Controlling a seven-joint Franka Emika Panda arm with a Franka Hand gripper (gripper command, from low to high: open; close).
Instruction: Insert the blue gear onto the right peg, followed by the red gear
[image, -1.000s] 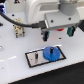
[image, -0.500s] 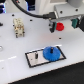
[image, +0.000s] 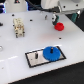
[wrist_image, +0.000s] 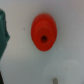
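- Against the frame a second ago, the arm (image: 64, 6) has shifted only slightly near the upper right of the exterior view – the blue gear (image: 51, 52) still sits free on the plate's right peg.
- The arm is cut off by the upper edge of the exterior view, but the jaws can be made out there, spread open; in the wrist view only a dark green shape (wrist_image: 4, 35) shows at one edge.
- The white desk (image: 25, 45) carries a pale blocky object (image: 19, 26) at the exterior view's left, too blurred to identify.
- The blue gear is flat, round, toothed, with the dark peg showing through its centre.
- The red gear (image: 59, 26) rests on the desk near the arm, well apart from the plate – in the wrist view (wrist_image: 44, 33) it is a round red body with a dark centre hole.
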